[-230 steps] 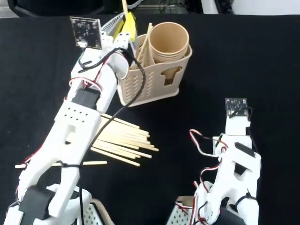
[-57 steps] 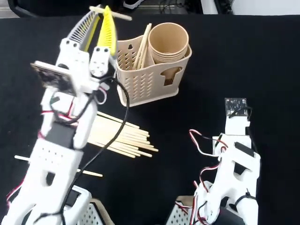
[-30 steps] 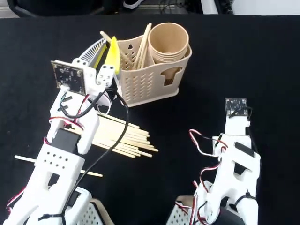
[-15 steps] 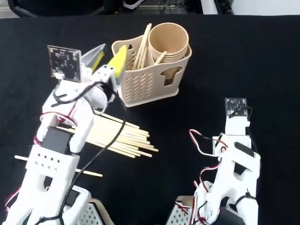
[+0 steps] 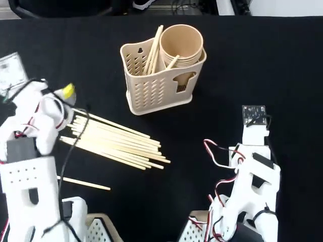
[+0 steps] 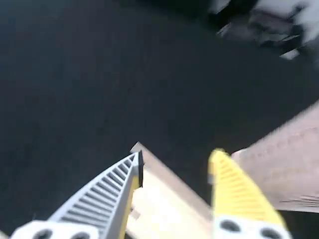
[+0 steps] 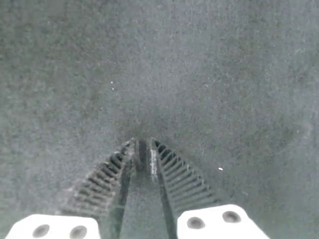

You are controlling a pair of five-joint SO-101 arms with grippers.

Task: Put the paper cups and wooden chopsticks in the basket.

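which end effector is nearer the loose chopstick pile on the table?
Left. The left end effector hangs open over the end of the chopstick pile. The right end effector is over black cloth, well off to the pile's other side.

Two white, boxy plastic arms.
Red, white and black cables (image 5: 207, 142) run along the left arm (image 5: 28, 166) and right arm (image 5: 255, 181); a circuit board (image 5: 254, 115) tops the latter at 12 o'clock. Ribbed fingers: grey and yellow on the left gripper (image 6: 177, 159), dark on the right gripper (image 7: 142, 149).

The basket (image 5: 160, 86) was cream with slotted rows, the paper cups (image 5: 181, 40) tan, the chopsticks (image 5: 118, 141) pale wood, the table (image 5: 262, 60) black. The left pincer (image 6: 177, 158) was yellow on one side, ribbed grey on the other.
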